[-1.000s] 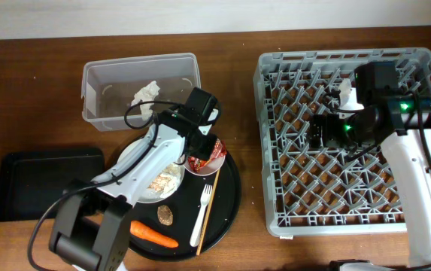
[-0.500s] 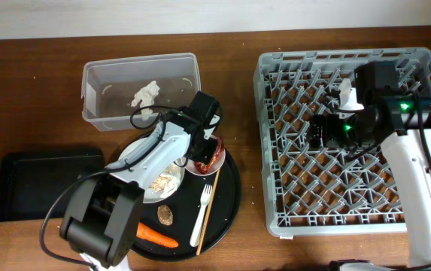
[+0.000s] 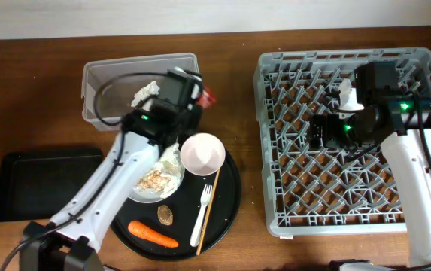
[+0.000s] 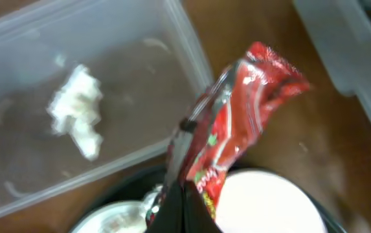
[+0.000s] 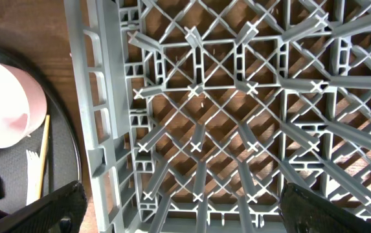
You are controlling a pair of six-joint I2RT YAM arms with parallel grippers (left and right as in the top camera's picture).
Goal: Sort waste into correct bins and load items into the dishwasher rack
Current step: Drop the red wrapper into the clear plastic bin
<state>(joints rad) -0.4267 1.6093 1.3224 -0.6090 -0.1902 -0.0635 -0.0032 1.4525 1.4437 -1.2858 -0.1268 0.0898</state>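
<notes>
Snack wrapper (image 4: 237, 123), red and white, is pinched in my left hand (image 4: 180, 208). The jaws are clenched on its lower end, and the crumpled rest stands up out of them. The hand is lifted above the tabletop (image 3: 34, 98), and the wrapper hangs at the near corner of the clear tub (image 4: 195, 55). I cannot tell if it is over the inside of the tub or just beside its wall. Inside the tub, to the left of the hand, lies one crumpled white napkin (image 4: 75, 116).

Just under the hand is the pinkish-white bowl (image 3: 202, 153), upright on the round black tray (image 3: 229, 199). Beside the bowl is the white plate (image 3: 171, 162) with beige food scraps (image 3: 155, 181). Farther from the hand on the same tray lie the white fork (image 3: 200, 220), the brown lump (image 3: 165, 214) and the orange carrot (image 3: 153, 235). The flat black tray (image 3: 46, 181) is well apart, at the far left.

My right hand (image 5: 186, 212) is released wide and holds nothing, above the grid of the grey rack (image 5: 101, 129).
</notes>
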